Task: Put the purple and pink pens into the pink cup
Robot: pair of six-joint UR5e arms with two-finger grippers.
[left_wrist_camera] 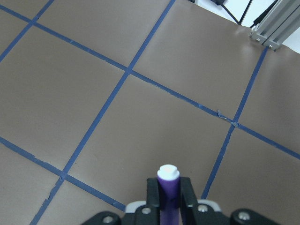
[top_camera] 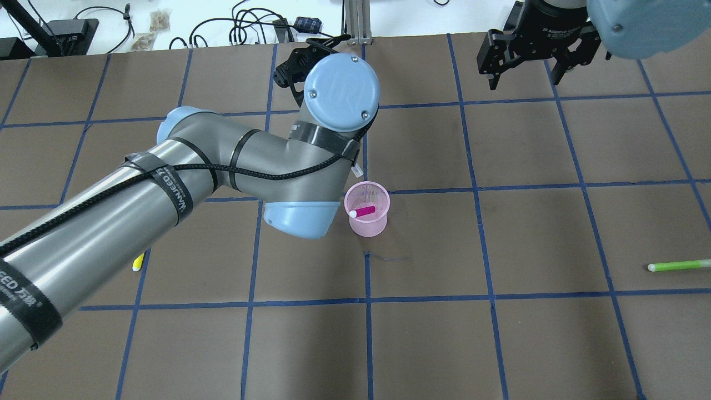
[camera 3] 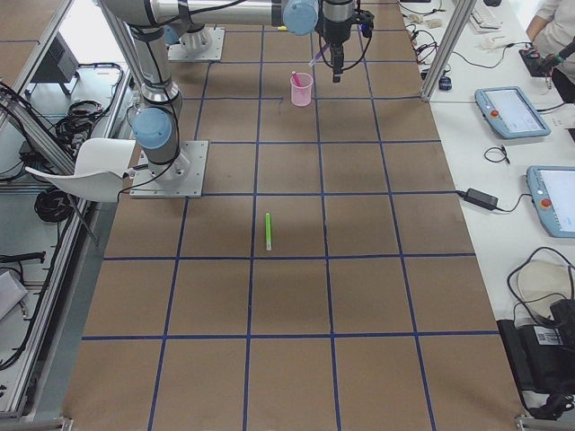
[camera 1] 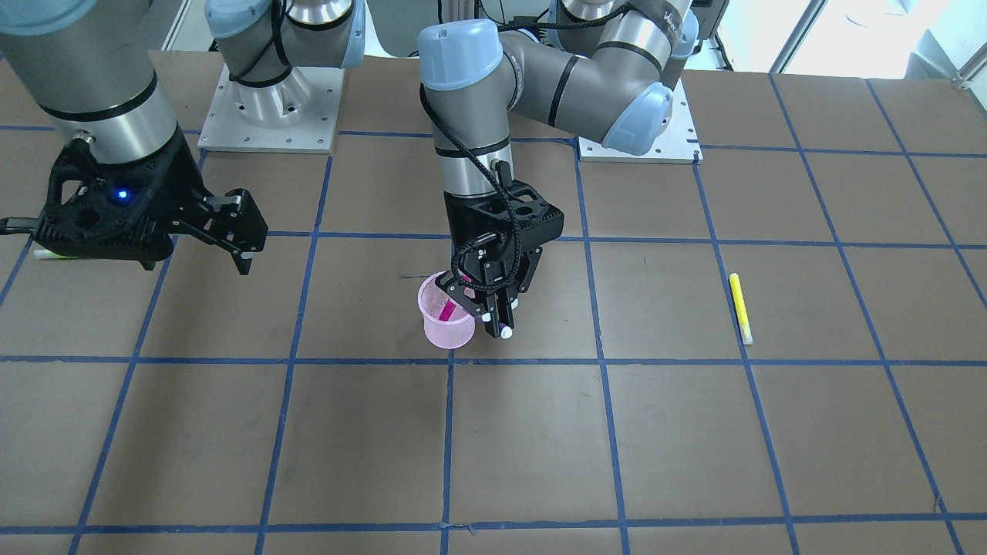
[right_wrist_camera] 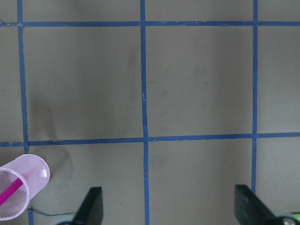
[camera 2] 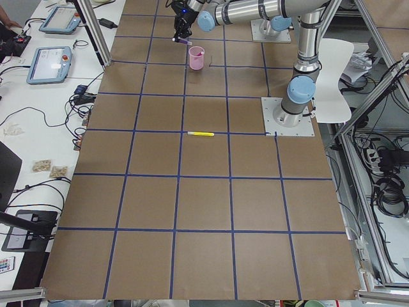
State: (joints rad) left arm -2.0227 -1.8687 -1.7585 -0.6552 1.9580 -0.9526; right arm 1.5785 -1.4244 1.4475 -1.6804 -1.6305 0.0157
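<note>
Left pincer pinches a smooth purple pen beside the mesh pink cup, pink pen leaning inside; right pincer spread.

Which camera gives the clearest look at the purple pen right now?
Left wrist-mounted: the purple pen sits close up, clamped in the left hand. Front-facing shows only its tip beside the pink cup. Overhead hides it behind the arm; the side views show it tiny; the right wrist view misses it.

Overhead and front cameras face each other — side cameras sight along the table. All four share the pink cup.
</note>
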